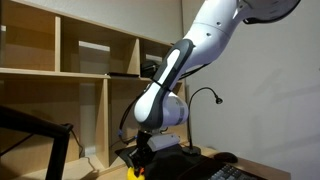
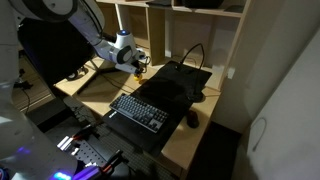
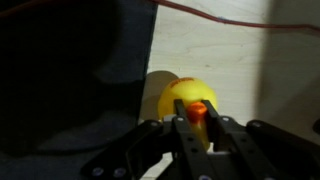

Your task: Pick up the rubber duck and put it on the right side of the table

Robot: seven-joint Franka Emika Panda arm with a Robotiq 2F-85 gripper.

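The rubber duck (image 3: 183,96) is small and yellow with an orange beak. In the wrist view it sits between my gripper's (image 3: 198,122) two fingers, which are closed against it around the beak. It is over light wood just beside the black mat's (image 3: 70,80) edge. In an exterior view the gripper (image 1: 141,158) is low with the duck (image 1: 133,173) at its tips. In an exterior view the gripper (image 2: 138,67) is over the back part of the table (image 2: 100,86). Whether the duck touches the wood is unclear.
The black mat (image 2: 178,88) bears a dark keyboard (image 2: 135,112), and a mouse (image 2: 190,118) lies beside it. A black gooseneck lamp (image 1: 191,150) stands behind. An open light-wood shelf unit (image 1: 80,70) rises at the back. A red cable (image 3: 230,20) crosses the wood.
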